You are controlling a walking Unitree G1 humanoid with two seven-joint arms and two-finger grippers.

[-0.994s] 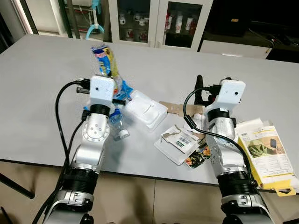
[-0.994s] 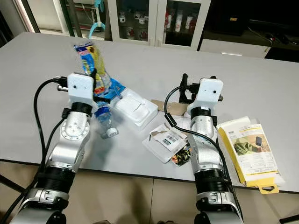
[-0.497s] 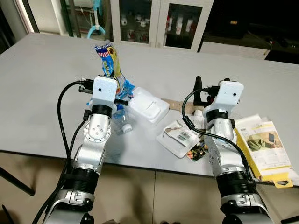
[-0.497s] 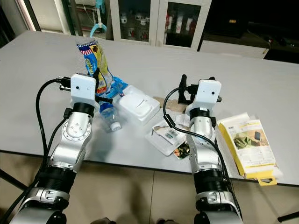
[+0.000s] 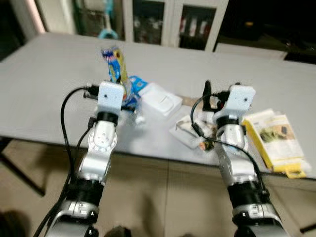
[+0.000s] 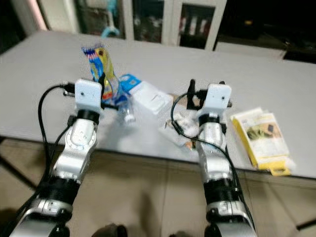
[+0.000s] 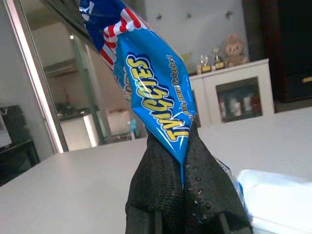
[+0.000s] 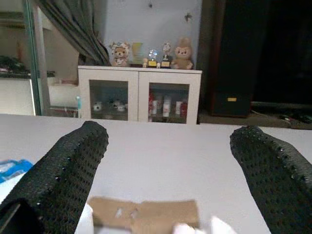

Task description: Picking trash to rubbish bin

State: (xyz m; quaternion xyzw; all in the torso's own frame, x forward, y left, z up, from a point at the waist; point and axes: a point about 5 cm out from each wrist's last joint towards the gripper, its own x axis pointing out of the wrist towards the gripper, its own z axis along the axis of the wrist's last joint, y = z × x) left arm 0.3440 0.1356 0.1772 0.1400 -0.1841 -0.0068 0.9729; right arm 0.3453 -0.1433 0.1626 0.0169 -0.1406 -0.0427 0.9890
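In the head views, both silver arms reach up from the bottom of the frame over the near edge of a large grey table [image 5: 59, 98]. The left gripper [image 7: 183, 195] sits left of centre, its two black fingers pressed together on the lower end of a shiny blue, red and yellow plastic snack wrapper [image 7: 151, 87]. The wrapper stands upright above the gripper, rising toward the upper left of the left eye view [image 5: 114, 64], clear of the tabletop.

Just right of that gripper, a flat white plastic box [image 5: 160, 101] lies on the table, with a small clear plastic bottle [image 5: 139, 118] and a scrap of bright blue packaging [image 6: 129, 81] beside it, all blurred.

The right gripper [image 8: 170, 180] hovers right of centre above the table, its black fingers [image 8: 68, 170] spread wide apart and holding nothing. Between them, lower in the right wrist view, lies a flat strip of brown cardboard [image 8: 146, 212]. In the head views, a crumpled heap of white paper and labelled packaging [image 5: 190, 133] rests on the table beside the right arm. A yellow and white cardboard box [image 5: 276, 140] lies flat at the right side of the frame, close to the table's near edge.

Glass-fronted white cabinets [image 8: 139, 95] stand behind the table at the top of the frame.
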